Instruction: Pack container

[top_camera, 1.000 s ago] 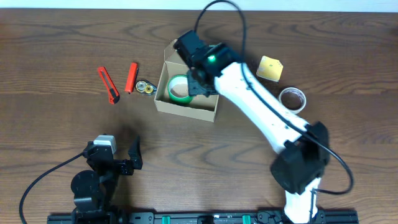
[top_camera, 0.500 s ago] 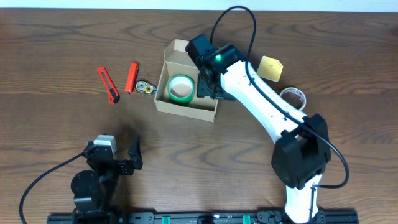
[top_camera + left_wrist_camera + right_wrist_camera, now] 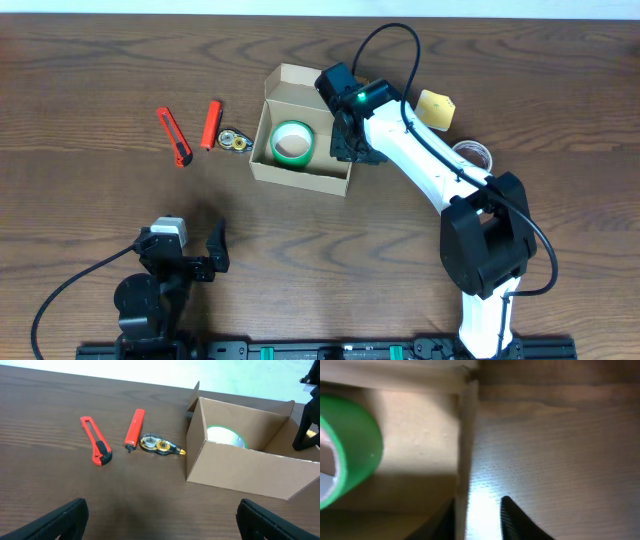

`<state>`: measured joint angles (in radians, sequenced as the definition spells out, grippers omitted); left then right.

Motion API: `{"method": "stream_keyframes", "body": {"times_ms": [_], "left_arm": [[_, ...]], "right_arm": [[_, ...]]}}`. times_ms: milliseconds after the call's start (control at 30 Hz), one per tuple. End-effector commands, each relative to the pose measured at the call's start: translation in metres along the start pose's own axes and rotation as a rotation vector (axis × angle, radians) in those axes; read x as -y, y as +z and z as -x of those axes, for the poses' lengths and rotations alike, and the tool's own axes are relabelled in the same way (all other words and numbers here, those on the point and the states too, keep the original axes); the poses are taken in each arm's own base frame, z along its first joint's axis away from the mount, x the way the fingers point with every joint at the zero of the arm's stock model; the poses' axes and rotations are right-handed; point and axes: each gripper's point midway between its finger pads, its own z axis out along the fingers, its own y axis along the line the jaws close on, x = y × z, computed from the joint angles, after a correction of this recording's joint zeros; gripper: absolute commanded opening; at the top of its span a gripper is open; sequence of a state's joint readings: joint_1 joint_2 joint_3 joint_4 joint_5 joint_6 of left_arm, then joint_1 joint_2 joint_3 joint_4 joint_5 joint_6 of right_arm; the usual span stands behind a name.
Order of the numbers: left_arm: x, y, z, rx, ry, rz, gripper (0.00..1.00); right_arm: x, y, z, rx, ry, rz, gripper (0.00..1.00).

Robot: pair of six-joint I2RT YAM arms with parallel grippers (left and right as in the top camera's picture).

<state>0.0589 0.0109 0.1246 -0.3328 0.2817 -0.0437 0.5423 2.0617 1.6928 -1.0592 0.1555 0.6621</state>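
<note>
The container (image 3: pixel 300 172) is an open tan cardboard box with its flap up at the back. A green tape roll (image 3: pixel 292 143) lies inside it. My right gripper (image 3: pixel 351 148) is at the box's right wall. In the right wrist view the fingers (image 3: pixel 478 502) are open and empty and straddle that wall (image 3: pixel 465 450), one inside and one outside, with the green roll (image 3: pixel 350 445) to the left. My left gripper (image 3: pixel 200 258) is open and empty near the front edge, far from the box (image 3: pixel 250 472).
Left of the box lie a red box cutter (image 3: pixel 174 136), an orange-red cutter (image 3: pixel 211 124) and a small tape dispenser (image 3: pixel 234 140). A yellow sponge (image 3: pixel 434 109) and a clear tape roll (image 3: pixel 470 157) lie to the right of the box.
My right gripper has moved right, from over the green roll to the box's right wall. The roll stays lying in the box. The left arm has not moved.
</note>
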Motion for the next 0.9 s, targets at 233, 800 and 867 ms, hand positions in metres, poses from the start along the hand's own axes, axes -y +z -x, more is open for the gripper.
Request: {"method": "stream_keyframes", "body": {"times_ms": [233,800,867], "left_arm": [[-0.002,0.003,-0.009,-0.017,0.009,0.004,0.95],[-0.002,0.003,-0.009,-0.017,0.009,0.004,0.95],[-0.002,0.003,-0.009,-0.017,0.008,0.004,0.95]], "right_arm": [[0.005,0.003,0.009,0.023,-0.101,-0.004,0.14],[0.015,0.005,0.016,0.026,-0.233,-0.019,0.25],[0.015,0.005,0.016,0.023,-0.231,-0.011,0.45]]}}
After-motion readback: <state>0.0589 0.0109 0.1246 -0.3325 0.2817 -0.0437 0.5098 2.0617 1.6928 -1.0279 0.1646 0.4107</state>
